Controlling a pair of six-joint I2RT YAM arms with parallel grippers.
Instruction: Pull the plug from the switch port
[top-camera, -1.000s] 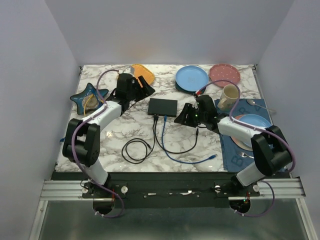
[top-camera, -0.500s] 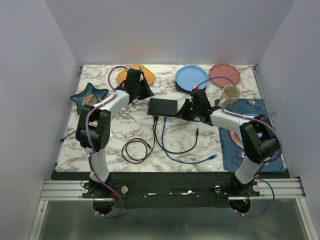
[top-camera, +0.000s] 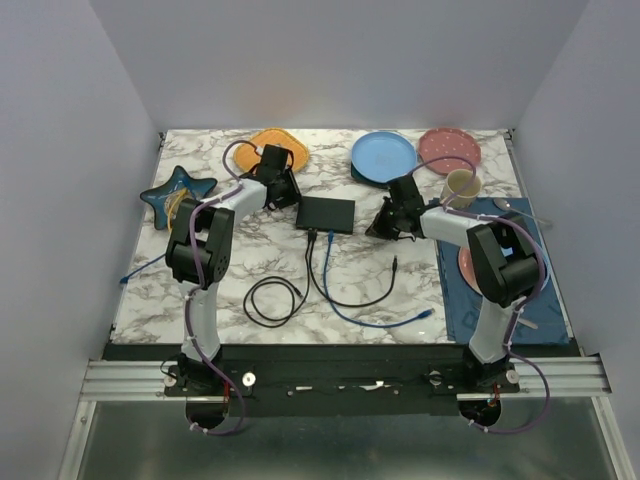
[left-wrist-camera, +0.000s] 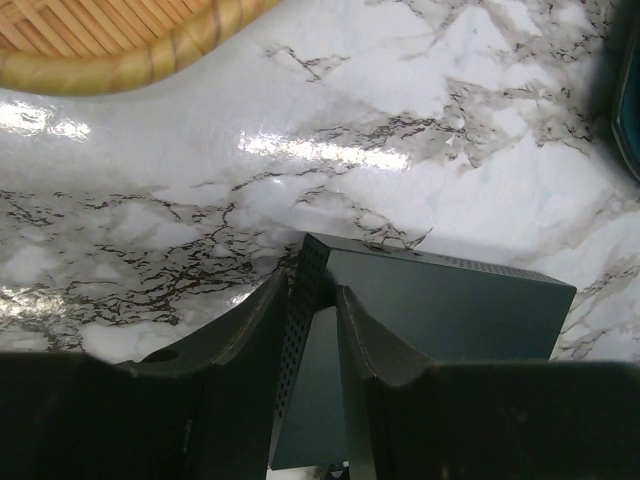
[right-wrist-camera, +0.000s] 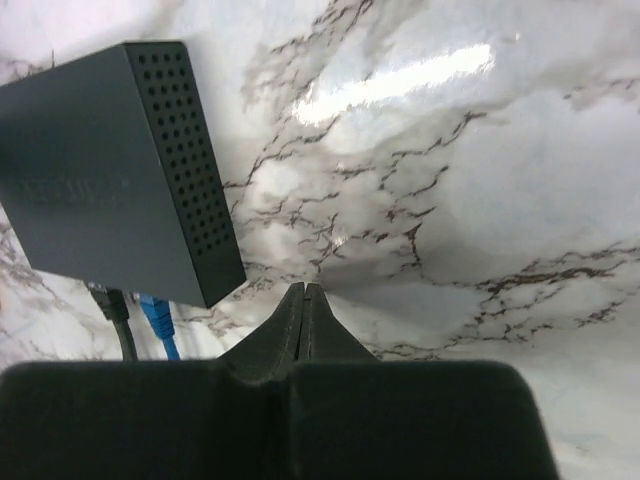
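The switch (top-camera: 326, 213) is a flat black box lying mid-table. A black plug (top-camera: 312, 237) and a blue plug (top-camera: 330, 237) sit in ports on its near edge; both also show in the right wrist view, black plug (right-wrist-camera: 110, 300) and blue plug (right-wrist-camera: 152, 312). My left gripper (top-camera: 290, 200) is at the switch's left end. In the left wrist view the left gripper (left-wrist-camera: 310, 295) has its jaws part open around the perforated side wall of the switch (left-wrist-camera: 440, 310), one finger outside and one on the lid. My right gripper (right-wrist-camera: 304, 290) is shut and empty, on the marble just right of the switch (right-wrist-camera: 90, 190).
A wicker tray (top-camera: 278, 143) stands behind the left gripper, a star-shaped dish (top-camera: 177, 193) at far left. A blue plate (top-camera: 383, 155), a pink plate (top-camera: 449, 149) and a cup (top-camera: 461, 187) are at the back right. A dark blue mat (top-camera: 505, 290) lies on the right. A coiled black cable (top-camera: 273, 299) lies in front.
Both arms came down beside the switch. The left jaws narrowed onto its left edge. The right jaws closed fully with nothing in them.
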